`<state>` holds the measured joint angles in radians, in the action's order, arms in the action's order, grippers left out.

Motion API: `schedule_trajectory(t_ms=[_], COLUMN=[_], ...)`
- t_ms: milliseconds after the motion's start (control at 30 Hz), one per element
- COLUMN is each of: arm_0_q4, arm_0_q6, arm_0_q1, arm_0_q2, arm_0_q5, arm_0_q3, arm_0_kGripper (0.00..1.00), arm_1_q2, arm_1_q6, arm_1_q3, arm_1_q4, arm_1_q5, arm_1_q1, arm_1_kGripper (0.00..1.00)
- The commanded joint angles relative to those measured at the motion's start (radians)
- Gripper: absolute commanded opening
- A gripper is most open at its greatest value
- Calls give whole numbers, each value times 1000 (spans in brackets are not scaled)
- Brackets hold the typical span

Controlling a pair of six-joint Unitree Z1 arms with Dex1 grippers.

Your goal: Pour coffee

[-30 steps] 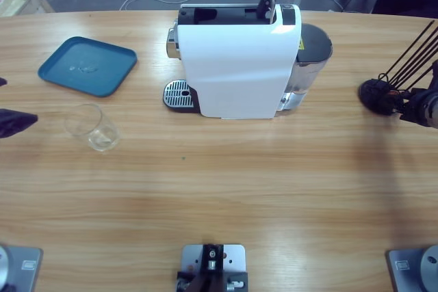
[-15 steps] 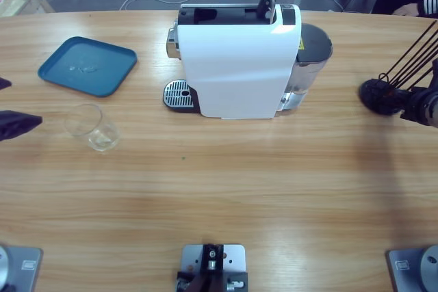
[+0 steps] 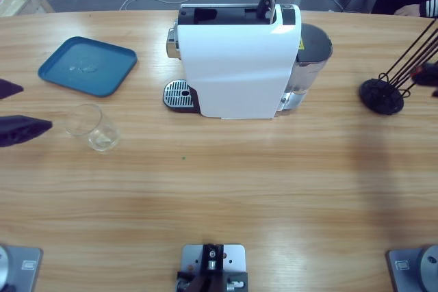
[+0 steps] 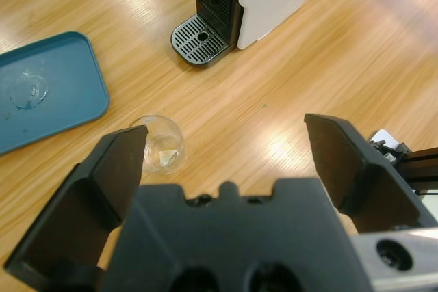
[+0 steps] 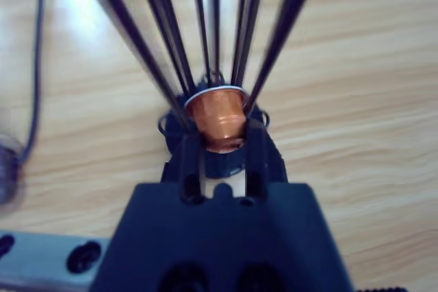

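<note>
A clear tumbler point(image 3: 92, 126) stands on the table in front of the blue tray; no coffee shows in it or anywhere else in view. My left gripper point(image 3: 34, 107) comes in from the left edge, open, its jaws wide apart and a short way from the glass. The left wrist view shows the tumbler point(image 4: 161, 145) just beyond the left gripper point(image 4: 226, 138), near one jaw. My right gripper point(image 5: 222, 140) is shut on a copper capsule point(image 5: 217, 117) among the black rods of the capsule rack point(image 5: 205, 46). In the high view the right gripper point(image 3: 430, 73) barely shows at the right edge.
The big white coffee machine point(image 3: 236, 66) stands at the back middle, its drip grid point(image 3: 179, 94) facing left, a grey water tank point(image 3: 311, 56) behind it. A blue tray point(image 3: 87, 65) lies at the back left. The rack's round base point(image 3: 382, 95) sits at far right.
The left gripper has slid right, closer to the tumbler. The right gripper has drawn back from the rack's base toward the right edge.
</note>
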<state>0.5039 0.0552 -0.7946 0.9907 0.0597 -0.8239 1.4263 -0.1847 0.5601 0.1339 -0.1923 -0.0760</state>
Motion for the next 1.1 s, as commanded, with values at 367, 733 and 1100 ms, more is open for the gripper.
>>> schedule_trajectory(t_ms=[367,733,1100], arm_0_q4=[-71,-57,-58], arm_0_q6=[5,-77,-65], arm_0_q1=[-6,-6,-6], arm_0_q2=[-3,16,15], arm_0_q5=[22,35,44], arm_0_q3=[53,-30,-23], arm_0_kGripper=[1000,1000,1000], arm_1_q2=[-349,-54,452], arm_1_q6=[42,352,579], arm_1_q3=[431,640,1288], arm_1_q4=[-509,-647,-879], arm_1_q5=[-1,225,260], arm_1_q1=[-219,-828,-870], arm_1_kGripper=[45,43,48])
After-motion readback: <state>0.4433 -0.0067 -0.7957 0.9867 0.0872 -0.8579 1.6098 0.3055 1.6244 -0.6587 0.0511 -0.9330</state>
